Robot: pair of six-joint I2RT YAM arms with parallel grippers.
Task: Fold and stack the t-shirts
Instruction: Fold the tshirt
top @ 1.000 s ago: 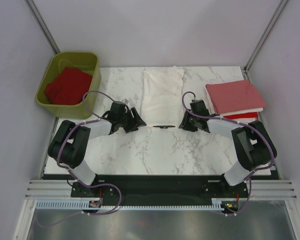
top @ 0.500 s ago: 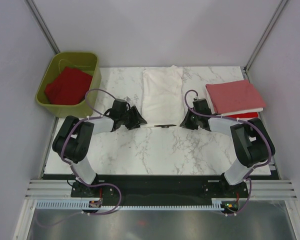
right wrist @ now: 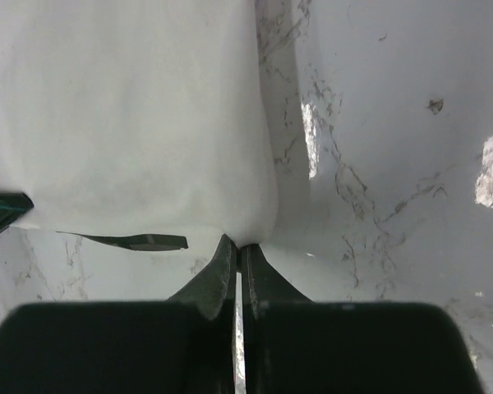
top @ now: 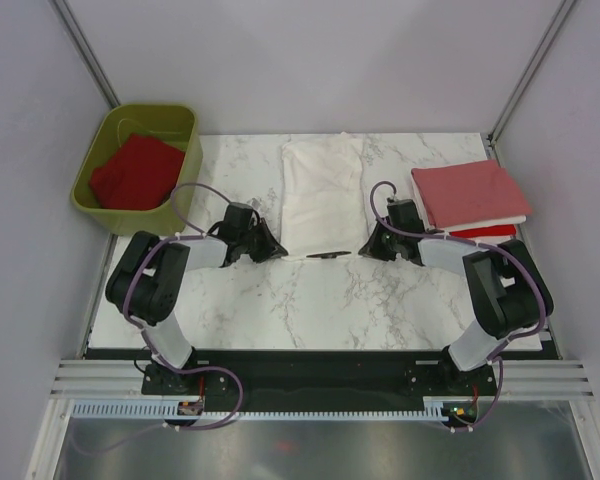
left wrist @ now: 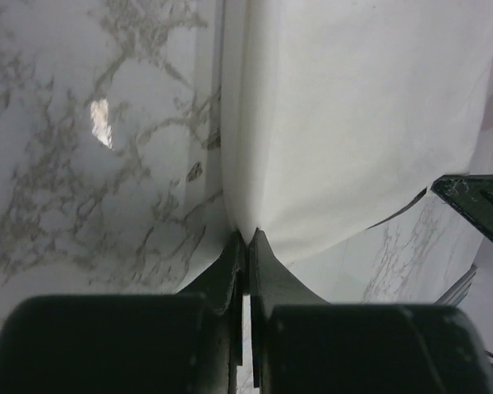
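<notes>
Cloth fills the middle of the top view: a soft white t-shirt, folded into a long narrow panel, lies flat on the grey-veined marble-look tabletop and runs from upper centre down to mid-frame. The left gripper sits at the panel's lower left corner. In the left wrist view its dark fingertips are pressed together on the cloth's edge at lower centre of the frame. The right gripper mirrors it at the lower right corner, its fingertips likewise clamped on the hem. A thin black mark lies along the near hem between the two grippers.

At the right edge of the top view a salmon-pink folded t-shirt tops a stack, with white and red layers showing beneath it. In the upper left an olive-green plastic tub holds a crumpled bright red t-shirt.
</notes>
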